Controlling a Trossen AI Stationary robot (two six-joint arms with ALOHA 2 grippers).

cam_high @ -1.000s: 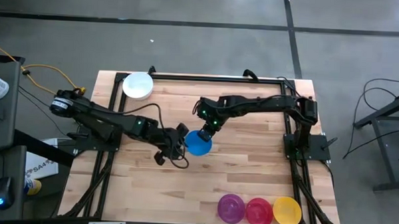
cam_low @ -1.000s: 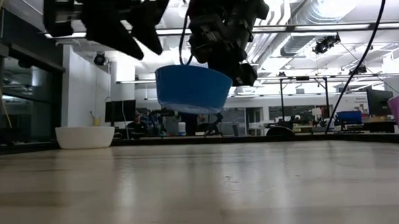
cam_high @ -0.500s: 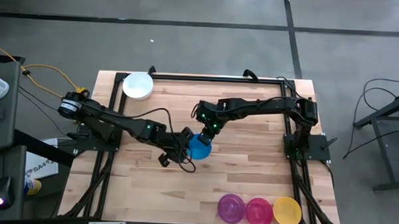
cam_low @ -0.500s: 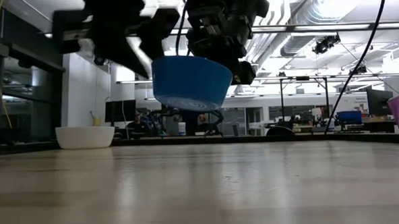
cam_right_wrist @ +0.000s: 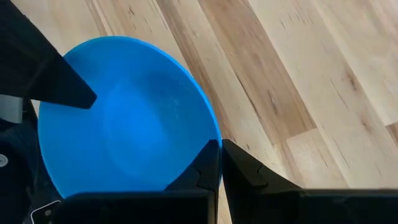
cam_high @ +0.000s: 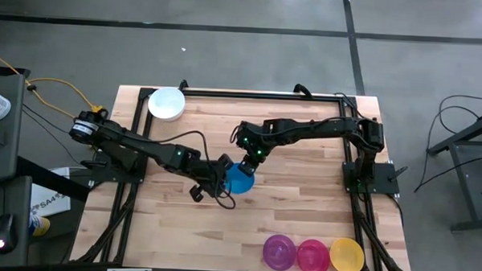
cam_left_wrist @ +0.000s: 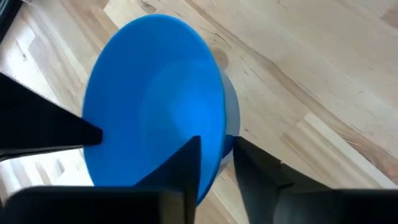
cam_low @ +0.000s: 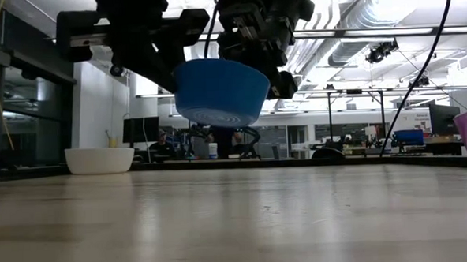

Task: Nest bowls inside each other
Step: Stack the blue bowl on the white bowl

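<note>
Blue plastic fills both of my wrist cameras: the blue bowl (cam_high: 240,177) hangs in the air above the middle of the wooden table (cam_high: 303,210), clear of the surface in the low view, and both of my arms are at it. My right gripper (cam_right_wrist: 219,163) is pinched tight on the bowl's rim, one finger inside the wall and one outside. My left gripper (cam_left_wrist: 216,163) straddles the opposite rim the same way, its fingers (cam_left_wrist: 180,168) narrowed around the wall with a small gap visible; I cannot tell whether they actually press on it.

From above, my left arm reaches in from the table's left edge and my right arm from the right edge, meeting at the bowl.

Elsewhere, the white bowl (cam_high: 166,102) sits alone at the far left corner. Along the near edge, towards the right, the purple bowl (cam_high: 279,251), red bowl (cam_high: 312,255) and yellow bowl (cam_high: 347,255) stand side by side in a row, each just beside its neighbour.
</note>
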